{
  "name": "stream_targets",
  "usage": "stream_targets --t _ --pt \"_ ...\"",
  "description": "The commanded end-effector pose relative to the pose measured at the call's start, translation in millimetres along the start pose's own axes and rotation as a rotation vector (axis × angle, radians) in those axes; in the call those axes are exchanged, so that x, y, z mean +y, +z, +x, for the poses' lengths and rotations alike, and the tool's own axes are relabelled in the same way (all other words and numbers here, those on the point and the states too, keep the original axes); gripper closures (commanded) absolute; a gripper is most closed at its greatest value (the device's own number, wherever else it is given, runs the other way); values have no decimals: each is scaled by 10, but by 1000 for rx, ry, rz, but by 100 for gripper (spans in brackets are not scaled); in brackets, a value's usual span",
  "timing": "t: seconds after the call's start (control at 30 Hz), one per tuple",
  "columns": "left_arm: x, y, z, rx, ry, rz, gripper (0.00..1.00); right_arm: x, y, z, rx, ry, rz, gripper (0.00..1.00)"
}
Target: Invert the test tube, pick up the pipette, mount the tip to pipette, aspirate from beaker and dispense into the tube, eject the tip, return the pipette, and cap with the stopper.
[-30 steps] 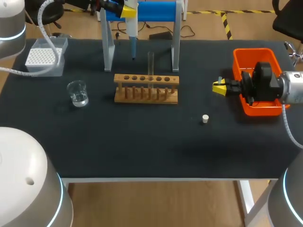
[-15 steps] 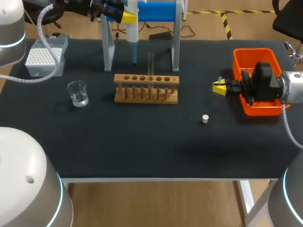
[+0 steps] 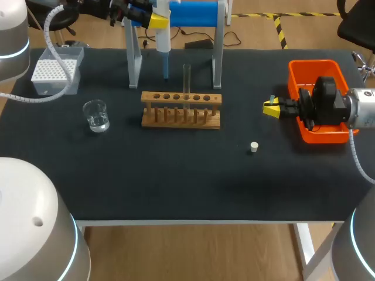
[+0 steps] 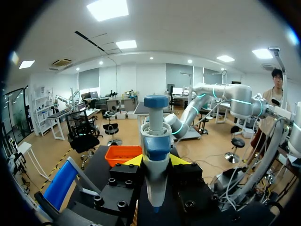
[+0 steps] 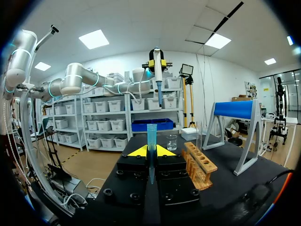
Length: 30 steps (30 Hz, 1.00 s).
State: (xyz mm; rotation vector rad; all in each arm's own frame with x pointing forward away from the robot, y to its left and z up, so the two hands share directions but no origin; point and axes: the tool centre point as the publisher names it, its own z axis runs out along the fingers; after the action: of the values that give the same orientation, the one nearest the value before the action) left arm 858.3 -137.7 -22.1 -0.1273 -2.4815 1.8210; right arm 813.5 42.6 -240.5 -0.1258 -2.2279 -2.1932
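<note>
Since a second ago my left arm has shifted slightly at the far edge, and the pipette's lower end now sits a touch nearer the rack; my right arm has not budged. On the black table (image 3: 176,175), the tall stand with grey legs and a blue roll across its top (image 3: 196,13) stands at the back. My left gripper (image 4: 156,162) is clamped on the white-and-blue pipette (image 3: 162,44), which hangs upright between the stand's legs, close to the left one, its lower end behind the rack. The orange plastic bin (image 3: 310,67) sits at the right, with my right gripper (image 3: 270,109) just beside its inner wall, fingers pinching a thin translucent blue pipette tip (image 5: 151,136) that stands upright between them. The wooden test tube rack (image 3: 181,117) lies mid-table, with the clear glass test tube (image 3: 187,76) upright in one of its holes. The white tip box (image 3: 55,70) sits far left, and the small glass beaker (image 3: 96,115) with a little clear liquid is nearer me. The little white stopper (image 3: 254,147) lies on the table between rack and bin — near my right gripper but not touching it.
</note>
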Motion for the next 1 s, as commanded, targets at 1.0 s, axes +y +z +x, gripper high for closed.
stream_targets --t 1.0 --pt "-7 -14 17 -1 0 -1 100 258 276 198 -29 -64 57 100"
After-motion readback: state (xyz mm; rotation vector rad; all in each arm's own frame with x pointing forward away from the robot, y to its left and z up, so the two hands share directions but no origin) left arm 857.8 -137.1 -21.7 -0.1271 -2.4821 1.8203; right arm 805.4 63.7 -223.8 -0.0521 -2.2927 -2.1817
